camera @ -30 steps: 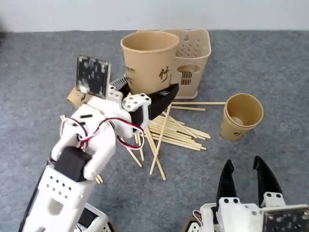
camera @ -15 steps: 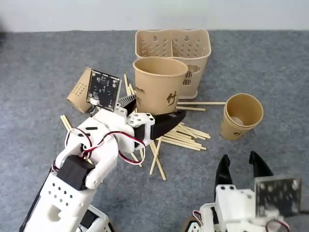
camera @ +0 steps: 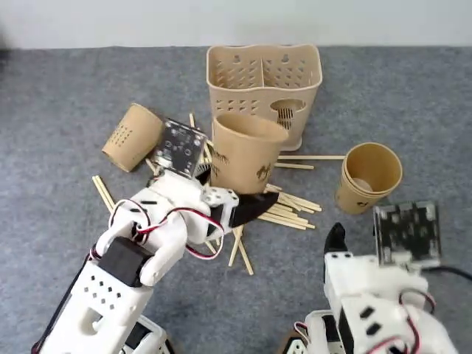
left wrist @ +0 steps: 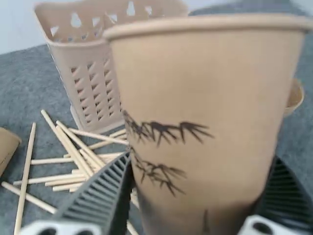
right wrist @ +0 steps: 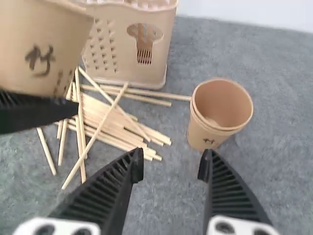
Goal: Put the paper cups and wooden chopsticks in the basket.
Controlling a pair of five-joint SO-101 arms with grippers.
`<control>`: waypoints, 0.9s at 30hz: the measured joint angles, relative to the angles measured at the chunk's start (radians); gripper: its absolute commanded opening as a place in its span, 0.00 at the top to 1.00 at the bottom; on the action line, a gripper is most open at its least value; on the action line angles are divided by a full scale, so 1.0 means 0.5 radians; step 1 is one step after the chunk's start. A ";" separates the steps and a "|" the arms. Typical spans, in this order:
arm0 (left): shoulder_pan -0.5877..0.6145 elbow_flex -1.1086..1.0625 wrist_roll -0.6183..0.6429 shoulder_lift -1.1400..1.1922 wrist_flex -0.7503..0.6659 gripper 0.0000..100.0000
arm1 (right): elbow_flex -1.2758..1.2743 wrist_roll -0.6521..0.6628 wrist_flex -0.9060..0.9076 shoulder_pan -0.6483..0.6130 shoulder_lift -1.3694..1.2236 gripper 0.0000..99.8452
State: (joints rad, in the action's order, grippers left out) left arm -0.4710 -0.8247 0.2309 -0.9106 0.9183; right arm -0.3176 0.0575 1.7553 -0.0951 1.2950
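Note:
My left gripper is wide open around a tan paper cup, held upright just in front of the perforated tan basket. In the left wrist view the cup sits between the ribbed black jaws, with the basket behind. Wooden chopsticks lie scattered on the grey mat beneath. A second cup lies on its side at the left. A stack of upright cups stands at the right. My right gripper is open and holds nothing, raised near the front, facing that stack.
Loose chopsticks fan out between the basket and the right gripper. The held cup hangs above them. Bare grey mat stretches to the far right and far left of the table.
The left arm has carried the cup from in front of the basket's top back toward the near side and lower. The right arm's wrist has turned, and its circuit board now faces up.

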 measured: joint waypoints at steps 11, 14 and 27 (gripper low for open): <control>0.000 -0.135 -0.028 -0.012 0.000 0.62 | 0.690 0.356 0.000 -0.006 -0.945 0.79; 0.000 -0.178 -0.028 -0.012 0.000 0.62 | 0.835 0.512 0.000 -0.009 -1.218 0.75; 0.000 -0.190 -0.028 -0.012 0.000 0.62 | 0.954 0.700 0.000 -0.528 -1.491 0.73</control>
State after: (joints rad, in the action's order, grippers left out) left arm -0.4710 -0.9198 0.2171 -0.9168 0.9183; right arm 0.1596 0.4074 1.7553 -0.3590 0.5493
